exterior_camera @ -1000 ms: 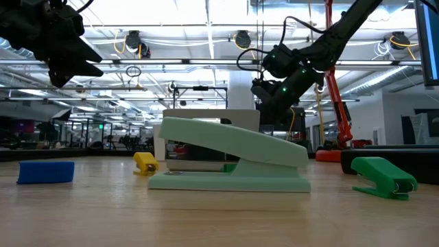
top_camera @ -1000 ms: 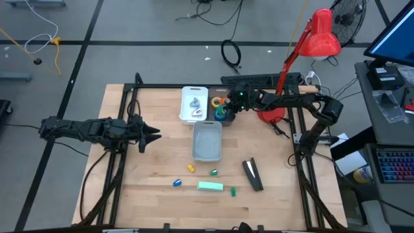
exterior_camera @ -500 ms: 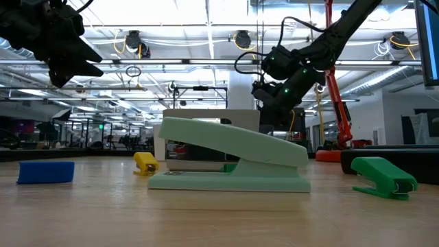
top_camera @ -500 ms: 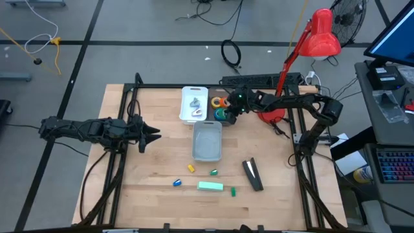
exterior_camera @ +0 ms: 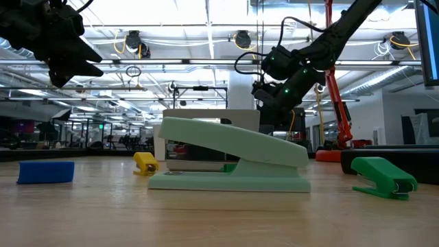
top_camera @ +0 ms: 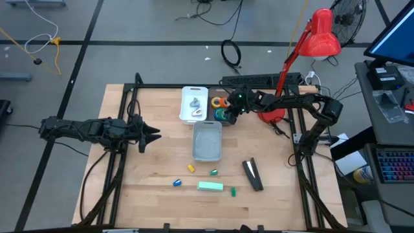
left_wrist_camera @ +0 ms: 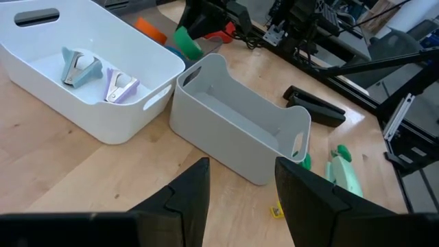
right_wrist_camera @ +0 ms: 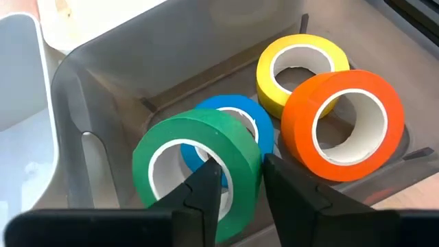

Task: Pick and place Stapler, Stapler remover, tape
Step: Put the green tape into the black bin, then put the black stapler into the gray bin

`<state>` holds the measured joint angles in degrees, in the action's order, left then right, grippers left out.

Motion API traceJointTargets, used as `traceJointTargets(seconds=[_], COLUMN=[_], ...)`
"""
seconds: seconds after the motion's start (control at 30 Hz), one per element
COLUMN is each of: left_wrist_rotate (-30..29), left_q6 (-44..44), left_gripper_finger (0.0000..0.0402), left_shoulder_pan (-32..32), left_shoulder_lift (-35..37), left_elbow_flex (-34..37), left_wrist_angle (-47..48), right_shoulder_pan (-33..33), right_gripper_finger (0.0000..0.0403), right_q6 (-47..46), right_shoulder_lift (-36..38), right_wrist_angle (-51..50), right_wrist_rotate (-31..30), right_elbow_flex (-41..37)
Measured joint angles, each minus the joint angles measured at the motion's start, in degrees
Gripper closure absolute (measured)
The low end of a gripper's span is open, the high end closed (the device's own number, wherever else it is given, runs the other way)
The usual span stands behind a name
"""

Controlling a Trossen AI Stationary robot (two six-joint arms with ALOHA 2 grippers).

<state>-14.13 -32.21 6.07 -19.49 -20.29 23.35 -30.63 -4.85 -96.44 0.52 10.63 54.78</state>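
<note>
Four tape rolls sit in a clear bin (right_wrist_camera: 103, 89) at the table's far side: green (right_wrist_camera: 171, 147), blue (right_wrist_camera: 236, 113), yellow (right_wrist_camera: 302, 65) and orange (right_wrist_camera: 343, 123). My right gripper (right_wrist_camera: 240, 182) is down in this bin (top_camera: 221, 109), opening around the green roll, which leans on the blue one. My left gripper (top_camera: 155, 134) hovers open over the table's left half, pointing at the bins. A mint stapler (top_camera: 210, 186) and a black stapler (top_camera: 252, 175) lie flat near the front edge. Two staple removers (left_wrist_camera: 75, 65) lie in the white bin (top_camera: 194, 103). My right gripper is letting go of the green tape roll, its fingers still around the ring wall (right_wrist_camera: 247, 168). One finger (right_wrist_camera: 206, 185) is inside the hole and the other (right_wrist_camera: 288, 185) is outside. The fingers slant down into the bin from above. The roll sits tilted, its far side resting on the blue roll.
An empty grey bin (top_camera: 207, 141) stands mid-table, next to the white one. Small blue (exterior_camera: 46, 171), yellow (exterior_camera: 145, 162) and green (exterior_camera: 384, 177) mini staplers lie around the mint stapler (exterior_camera: 233, 161). A red lamp (top_camera: 320, 35) stands at the far right corner.
My right gripper has shifted slightly at the tape bin in the first half second, then held still.
</note>
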Motion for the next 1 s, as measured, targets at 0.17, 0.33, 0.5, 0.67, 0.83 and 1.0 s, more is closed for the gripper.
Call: traceJointTargets(seconds=[0.17,0.33,0.5,0.67,0.83,1.0], left_wrist_rotate=[0.0,0.02,0.02,0.04,0.05,0.33], left_q6=[0.0,0.02,0.17,0.61,1.28,3.06], left_gripper_finger=[0.0236,0.0236,0.0236,0.0236,0.0236,0.0236], left_shoulder_pan=[0.01,0.0,0.02,0.01,0.02,0.02], left_shoulder_lift=[0.01,0.0,0.01,0.0,0.0,0.02], left_elbow_flex=[0.0,0.0,0.0,-0.02,-0.02,-0.02], left_wrist_angle=[0.0,0.0,0.0,0.02,0.07,0.11], right_shoulder_pan=[0.0,0.0,0.0,0.54,2.94,8.34], right_gripper_finger=[0.0286,0.0271,0.0259,0.0262,0.0279,0.0288], right_q6=[-0.01,-0.02,-0.69,-0.08,-1.5,-5.04], right_shoulder_lift=[0.09,0.46,2.03,8.65,16.89,24.26], right_wrist_angle=[-0.05,-0.04,0.08,1.05,-2.39,-13.11], right_wrist_rotate=[0.02,0.0,0.09,0.02,-0.04,-0.02], right_elbow_flex=[0.0,0.01,0.0,0.0,0.0,0.0])
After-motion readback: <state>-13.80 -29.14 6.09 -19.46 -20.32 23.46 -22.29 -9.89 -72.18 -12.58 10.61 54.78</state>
